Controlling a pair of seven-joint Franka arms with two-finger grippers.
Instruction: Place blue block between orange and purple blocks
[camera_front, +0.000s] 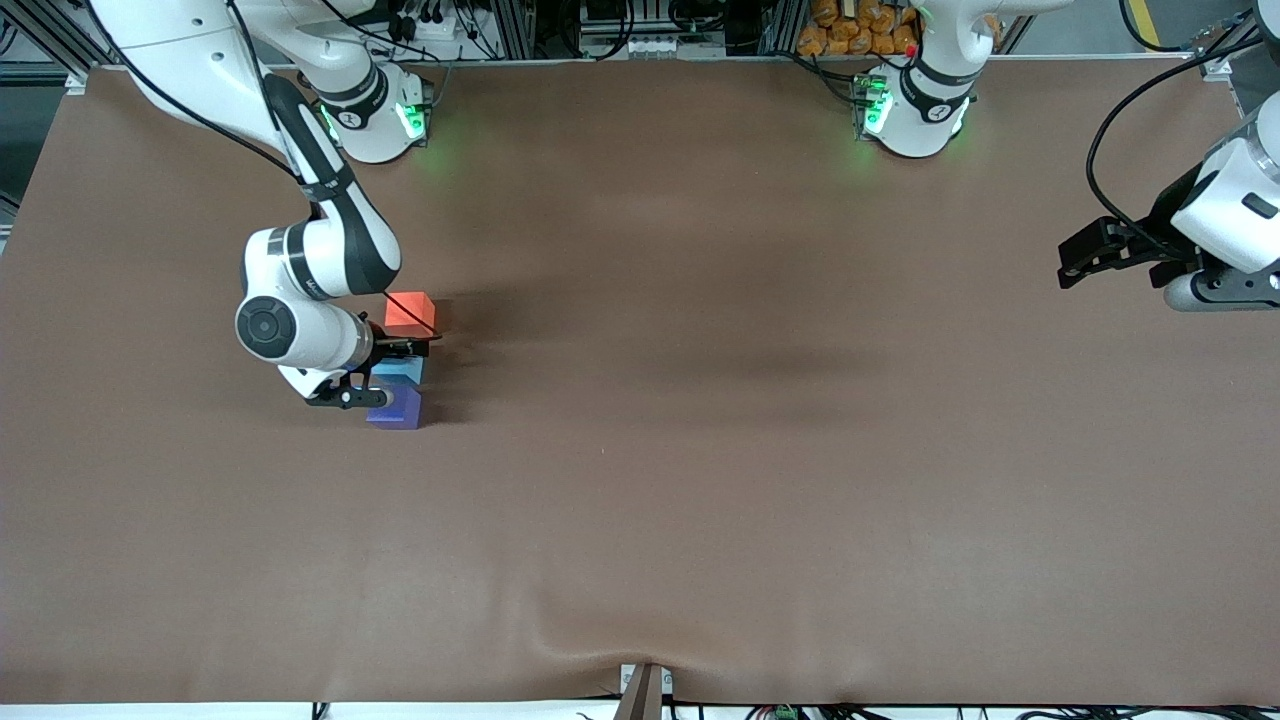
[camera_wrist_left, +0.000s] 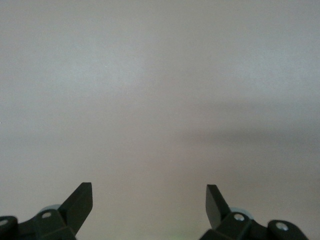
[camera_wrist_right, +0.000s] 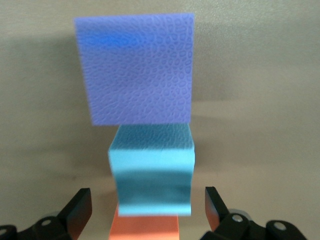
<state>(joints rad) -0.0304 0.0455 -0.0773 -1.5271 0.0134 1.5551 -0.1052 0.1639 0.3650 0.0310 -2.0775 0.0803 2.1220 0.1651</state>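
Note:
The light blue block (camera_front: 402, 372) sits on the table in a row with the other two cubes. The orange block (camera_front: 410, 311) is farther from the front camera and the purple block (camera_front: 396, 409) is nearer. My right gripper (camera_front: 378, 373) hangs low over the blue block and is open. In the right wrist view its fingers (camera_wrist_right: 80, 207) stand apart on either side of the blue block (camera_wrist_right: 152, 170) without touching it. That view also shows the purple block (camera_wrist_right: 135, 70) and the orange block (camera_wrist_right: 147, 227). My left gripper (camera_front: 1110, 260) waits open and empty at the left arm's end of the table (camera_wrist_left: 149, 197).
The brown table cover (camera_front: 700, 450) has a raised wrinkle near its front edge (camera_front: 600, 640). The arm bases (camera_front: 375, 120) stand along the back edge. Nothing else lies on the table.

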